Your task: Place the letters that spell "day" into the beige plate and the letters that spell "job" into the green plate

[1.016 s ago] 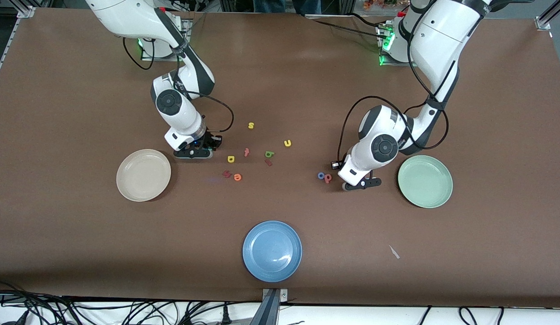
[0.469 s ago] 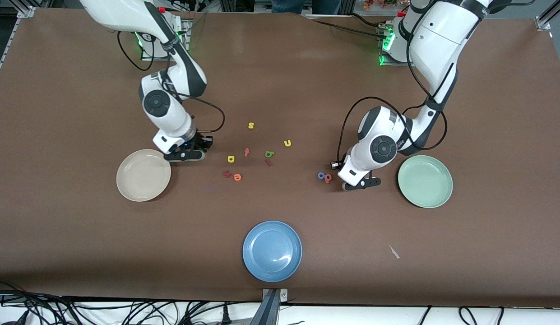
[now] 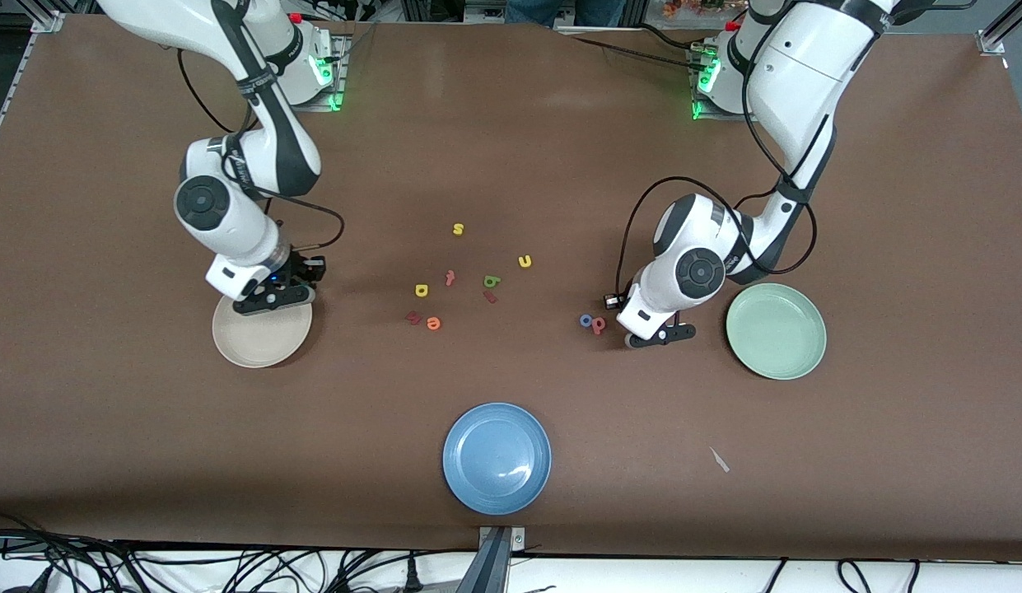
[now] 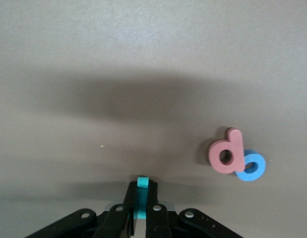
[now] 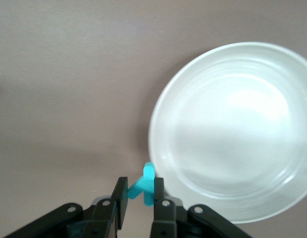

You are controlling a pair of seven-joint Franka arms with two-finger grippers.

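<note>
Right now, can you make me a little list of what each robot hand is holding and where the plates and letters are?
right gripper: shut on the teal y, over the edge of the beige plate
left gripper: shut on the teal j, over the table between the pink letter and the green plate
blue o: on the table, touching the pink letter
both plates: no letters in them yet
</note>
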